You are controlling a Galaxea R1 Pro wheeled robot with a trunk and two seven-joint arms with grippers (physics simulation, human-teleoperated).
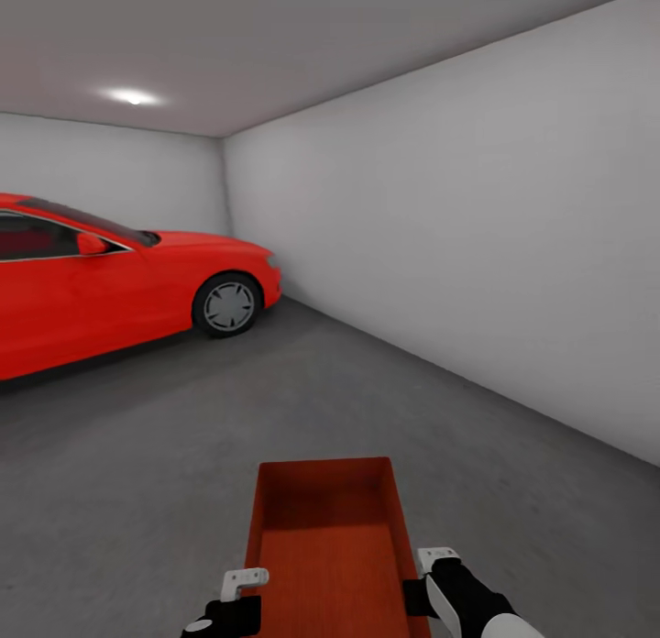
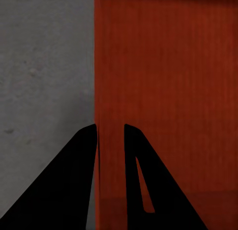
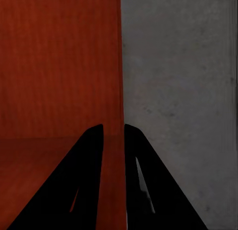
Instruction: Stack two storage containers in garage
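One orange-red storage container [image 1: 325, 546] hangs in front of me over the garage's dark grey concrete floor [image 1: 137, 455], its open top facing up and nothing inside. My left gripper [image 1: 252, 583] is shut on its left wall, one finger on each side of the wall [image 2: 110, 128]. My right gripper [image 1: 417, 565] is shut on the right wall in the same way [image 3: 113, 127]. In the wrist views the ribbed container bottom [image 2: 168, 81] [image 3: 59, 66] lies beside rough concrete floor [image 2: 44, 66] [image 3: 178, 81]. The second container is out of view.
A red car [image 1: 110, 290] stands at the left, its front wheel [image 1: 227, 305] facing me. A plain pale wall [image 1: 477, 235] runs along the right to the back corner. Open floor stretches between the car and that wall.
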